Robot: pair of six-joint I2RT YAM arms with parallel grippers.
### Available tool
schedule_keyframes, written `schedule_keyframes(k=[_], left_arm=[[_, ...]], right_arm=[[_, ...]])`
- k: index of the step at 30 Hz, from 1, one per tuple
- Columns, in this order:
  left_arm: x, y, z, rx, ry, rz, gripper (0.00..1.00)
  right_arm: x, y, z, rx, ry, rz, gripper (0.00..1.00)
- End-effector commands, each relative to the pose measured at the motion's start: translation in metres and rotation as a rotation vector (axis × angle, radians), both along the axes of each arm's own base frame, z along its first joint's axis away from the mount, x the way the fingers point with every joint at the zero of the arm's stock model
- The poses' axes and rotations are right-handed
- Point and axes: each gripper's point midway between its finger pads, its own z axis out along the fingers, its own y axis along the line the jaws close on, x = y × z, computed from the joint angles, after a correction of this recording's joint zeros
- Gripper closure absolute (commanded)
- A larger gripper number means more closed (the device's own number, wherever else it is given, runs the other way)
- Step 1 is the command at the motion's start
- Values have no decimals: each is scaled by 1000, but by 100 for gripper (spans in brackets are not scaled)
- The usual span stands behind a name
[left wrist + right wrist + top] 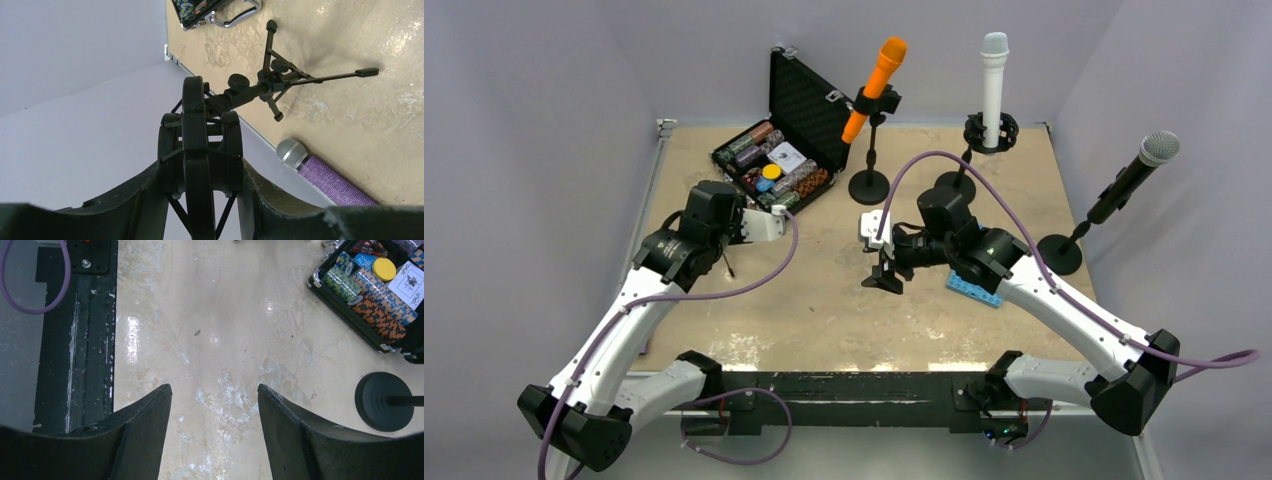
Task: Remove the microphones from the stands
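The left jaws are pinching the ring of the small black shock-mount tripod stand (196, 125) and holding it upright. In the left wrist view, the purple microphone with the silver mesh head (325, 176) is lying free on the beige counter (350, 120). It is at 4 o'clock from these jaws, with its long axis running from 10 to 4 o'clock. The right jaws are hanging spread and empty, so the left arm seems nearer.
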Motion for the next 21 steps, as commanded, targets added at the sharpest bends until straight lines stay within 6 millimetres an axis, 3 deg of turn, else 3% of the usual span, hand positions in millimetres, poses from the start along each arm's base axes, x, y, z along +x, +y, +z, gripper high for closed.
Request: schedule_keyframes(k=[1, 5, 6, 8, 12, 21], left_arm=[[7, 4, 10, -31, -67, 53, 100], [7, 6, 5, -28, -58, 62, 97], [7, 6, 4, -27, -58, 65, 90], [7, 7, 3, -30, -65, 75, 64], [6, 8, 5, -36, -78, 87, 42], [-1, 7, 27, -105, -97, 107, 23]], right_arm=[[0, 3, 11, 42, -16, 3, 33], [1, 2, 11, 41, -15, -2, 33], [1, 2, 10, 41, -12, -2, 32], [2, 3, 10, 41, -11, -3, 32], [3, 4, 11, 41, -6, -5, 32], [4, 6, 14, 40, 4, -3, 32]])
